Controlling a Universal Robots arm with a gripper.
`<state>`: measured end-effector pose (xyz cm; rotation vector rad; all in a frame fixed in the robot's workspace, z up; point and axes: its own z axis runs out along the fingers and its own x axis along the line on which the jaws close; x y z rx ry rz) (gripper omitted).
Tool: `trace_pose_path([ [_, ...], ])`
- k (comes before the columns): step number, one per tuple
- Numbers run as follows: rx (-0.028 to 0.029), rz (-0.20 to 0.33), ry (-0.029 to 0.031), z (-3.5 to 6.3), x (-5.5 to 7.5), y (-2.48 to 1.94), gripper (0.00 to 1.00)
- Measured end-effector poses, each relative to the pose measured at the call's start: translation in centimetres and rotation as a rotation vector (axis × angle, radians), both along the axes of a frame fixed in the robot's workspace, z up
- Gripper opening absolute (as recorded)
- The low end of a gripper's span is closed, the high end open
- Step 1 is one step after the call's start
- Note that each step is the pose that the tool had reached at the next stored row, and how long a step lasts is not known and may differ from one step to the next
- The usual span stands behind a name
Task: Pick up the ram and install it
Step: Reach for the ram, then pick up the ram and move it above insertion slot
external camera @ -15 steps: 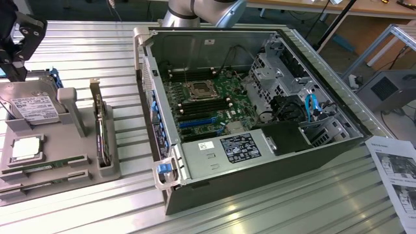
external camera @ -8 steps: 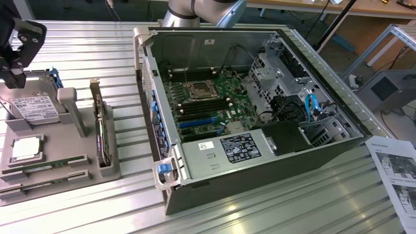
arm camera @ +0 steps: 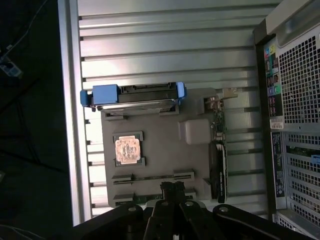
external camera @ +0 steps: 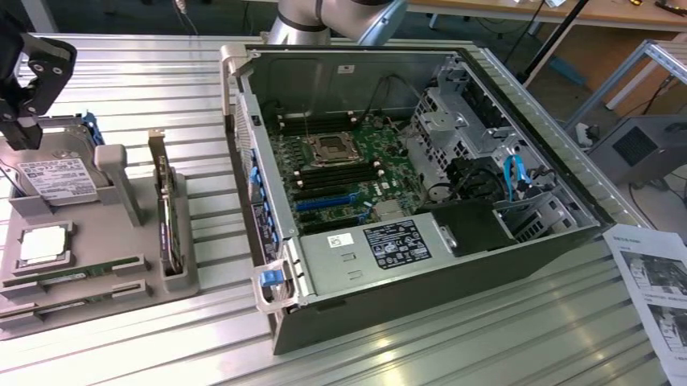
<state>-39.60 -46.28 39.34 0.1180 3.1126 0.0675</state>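
Above the grey tray (external camera: 108,241), the gripper (external camera: 24,137) hangs clenched, empty; the ram (arm camera: 152,176) stands edge-up, slotted for an easy grab.

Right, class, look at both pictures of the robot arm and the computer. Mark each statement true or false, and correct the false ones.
1. The gripper is holding a ram stick. False: it is shut on nothing and hangs above the gray holder.
2. Both green ram sticks lie in the gray holder. True.
3. The computer case is open, with the motherboard showing. True.
4. The printed sheet lies to the exterior view's left of the case. False: it lies to the exterior view's right of the case.
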Motion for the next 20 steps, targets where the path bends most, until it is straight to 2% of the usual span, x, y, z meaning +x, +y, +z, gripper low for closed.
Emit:
trace_pose_path([
  [3, 0.0001, 0.0, -0.0001, -0.01, 0.0, -0.13, 0.11],
  [7, 0.0001, 0.0, 0.0, 0.0, -0.01, -0.61, 0.11],
  [20, 0.0001, 0.0, 0.0, 0.0, 0.0, -0.62, 0.11],
])
